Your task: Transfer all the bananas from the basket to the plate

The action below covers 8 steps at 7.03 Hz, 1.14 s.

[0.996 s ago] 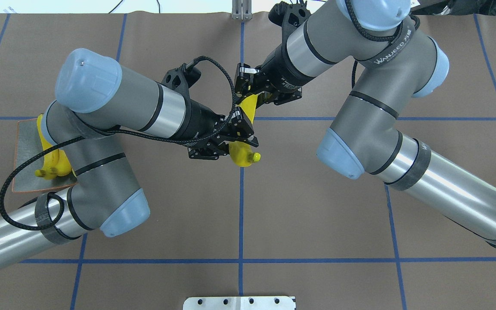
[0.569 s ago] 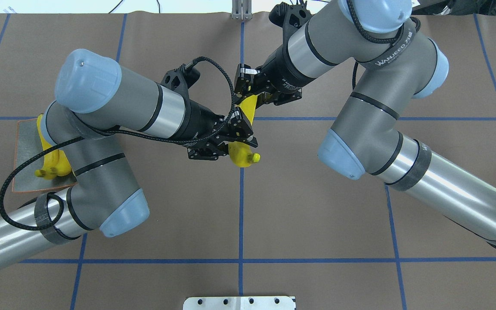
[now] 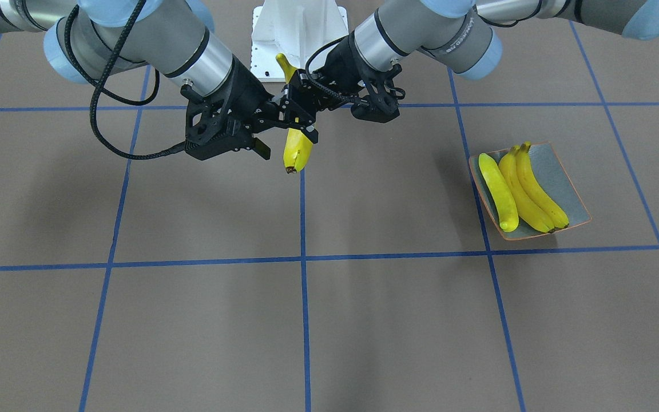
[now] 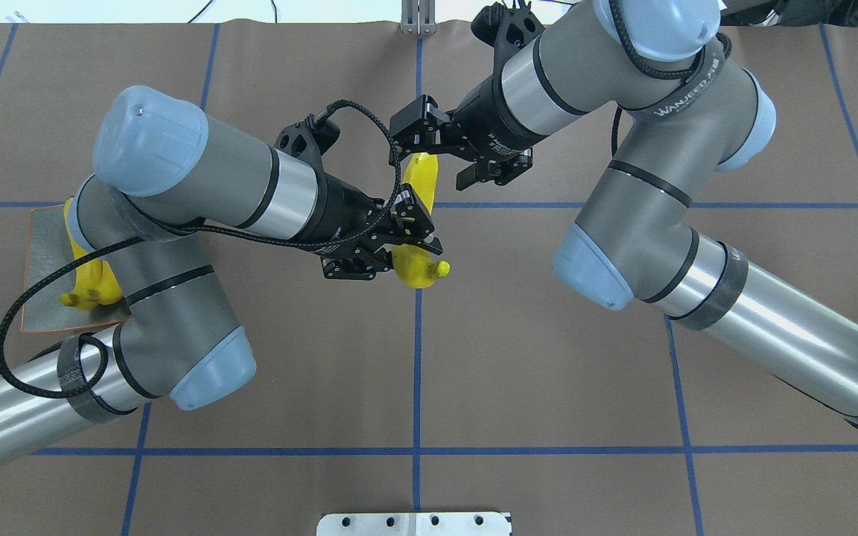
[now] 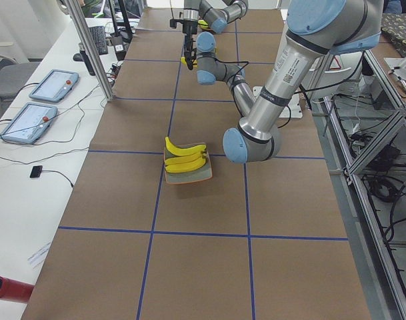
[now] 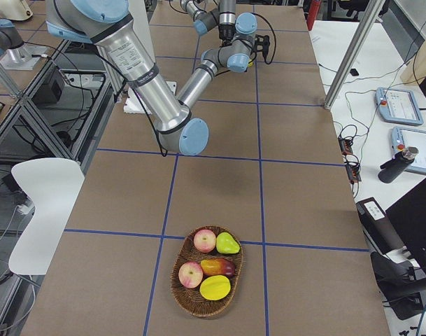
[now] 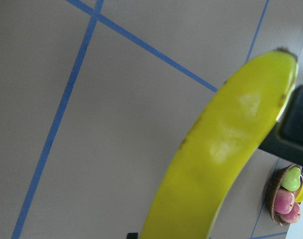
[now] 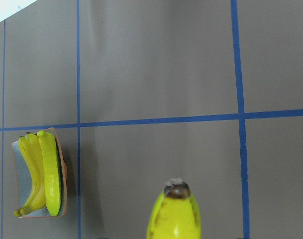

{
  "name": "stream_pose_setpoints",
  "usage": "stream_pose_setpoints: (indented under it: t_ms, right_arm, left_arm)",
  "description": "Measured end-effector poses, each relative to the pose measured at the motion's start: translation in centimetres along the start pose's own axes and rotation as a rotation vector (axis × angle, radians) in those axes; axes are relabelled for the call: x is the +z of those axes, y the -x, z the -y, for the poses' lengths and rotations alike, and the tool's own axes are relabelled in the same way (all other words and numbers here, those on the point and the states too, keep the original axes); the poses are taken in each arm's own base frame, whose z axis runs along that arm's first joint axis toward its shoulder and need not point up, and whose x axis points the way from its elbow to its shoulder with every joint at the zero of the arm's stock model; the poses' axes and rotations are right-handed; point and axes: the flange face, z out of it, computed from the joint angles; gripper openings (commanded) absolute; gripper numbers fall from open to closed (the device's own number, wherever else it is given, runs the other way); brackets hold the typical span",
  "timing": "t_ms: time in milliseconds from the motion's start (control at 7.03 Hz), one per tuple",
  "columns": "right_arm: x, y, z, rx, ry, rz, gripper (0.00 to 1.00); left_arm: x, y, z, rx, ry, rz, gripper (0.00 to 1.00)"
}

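My left gripper (image 4: 403, 242) is shut on a deep yellow banana (image 4: 415, 264) and holds it in the air over the table's middle; it also shows in the front view (image 3: 300, 100). My right gripper (image 4: 433, 155) is open, its jaws apart on either side of the banana's far end (image 3: 297, 151). The left wrist view is filled by this banana (image 7: 216, 164); the right wrist view shows its dark tip (image 8: 174, 214). The grey-blue plate (image 3: 564, 171) on the robot's left holds three bananas (image 3: 527, 191), one of them paler green. The basket (image 6: 176, 260) holds no bananas.
The wicker basket at the table's right end holds apples, a pear and a mango-like fruit (image 6: 214, 287). A white mount bracket (image 4: 414, 523) sits at the table's near edge. The left arm's elbow hangs over part of the plate (image 4: 45, 238) in the overhead view.
My right gripper has opened and let go of the banana's far end, drawing back a little. My left gripper still holds the banana in about the same spot.
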Motion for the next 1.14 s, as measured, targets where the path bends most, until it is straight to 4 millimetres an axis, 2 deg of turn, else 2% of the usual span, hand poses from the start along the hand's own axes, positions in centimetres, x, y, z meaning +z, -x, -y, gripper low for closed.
stream_pose_setpoints:
  t_ms: [142, 427, 569, 712, 854, 1139]
  right_arm:
    - [-0.5, 0.0, 0.4, 0.022, -0.009, 0.003, 1.0]
    - [-3.0, -0.8, 2.7, 0.072, -0.057, 0.006, 1.0]
    - [-4.3, -2.2, 4.3, 0.096, -0.088, -0.007, 1.0]
    - [-5.5, -4.0, 5.7, 0.111, -0.115, -0.026, 1.0]
    - [-6.3, -5.9, 6.9, 0.111, -0.136, -0.047, 1.0]
    - [-6.8, -9.0, 8.4, 0.089, -0.151, -0.091, 1.0]
  left_arm:
    - [0.0, 0.1, 0.1, -0.004, -0.001, 0.003, 0.0]
    - [0.0, 1.3, 0.8, -0.041, -0.014, 0.024, 0.0]
    - [-0.7, 3.2, 2.0, -0.077, -0.038, 0.044, 0.0]
    - [-2.1, 5.8, 3.9, -0.108, -0.074, 0.067, 0.0]
    - [-4.7, 9.1, 6.1, -0.138, -0.118, 0.092, 0.0]
    - [-12.1, 15.4, 10.9, -0.191, -0.169, 0.146, 0.0]
